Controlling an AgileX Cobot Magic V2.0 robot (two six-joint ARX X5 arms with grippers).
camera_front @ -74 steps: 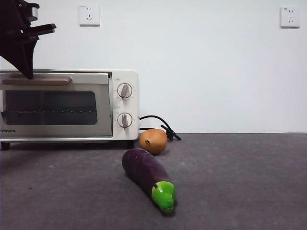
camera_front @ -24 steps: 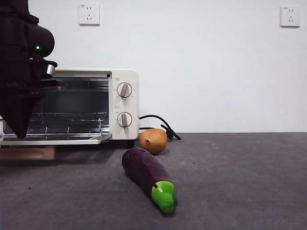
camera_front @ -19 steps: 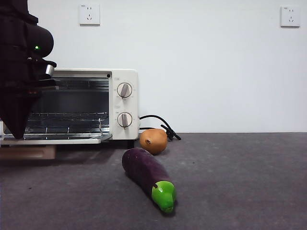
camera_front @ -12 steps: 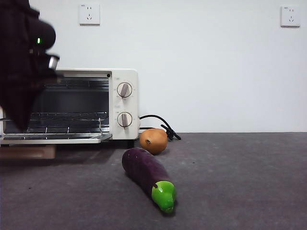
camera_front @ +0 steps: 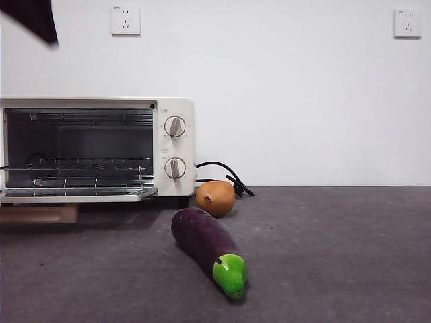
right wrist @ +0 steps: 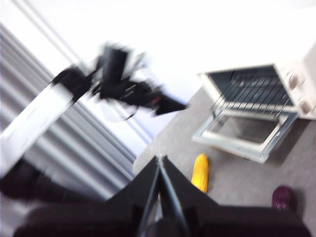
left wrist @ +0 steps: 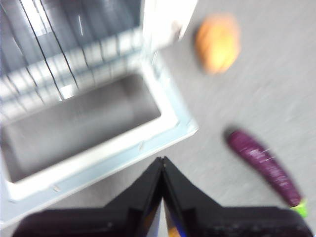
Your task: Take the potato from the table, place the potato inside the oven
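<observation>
Oven (camera_front: 176, 108) door now down and the left gripper (left wrist: 163, 163) lifted clear, fingers together and empty — the potato (camera_front: 215, 198) sits untouched on the bench (camera_front: 337, 256) beside the oven, ready for pickup.

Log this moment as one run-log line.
oven: door open | potato: on table, beside oven | left gripper: shut, empty, above door | right gripper: shut, moving

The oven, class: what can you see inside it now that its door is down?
Inside the oven, only wire racks show across a dark cavity; no food sits on them. The potato lies outside on the table. The far left corner is cut off.
</observation>
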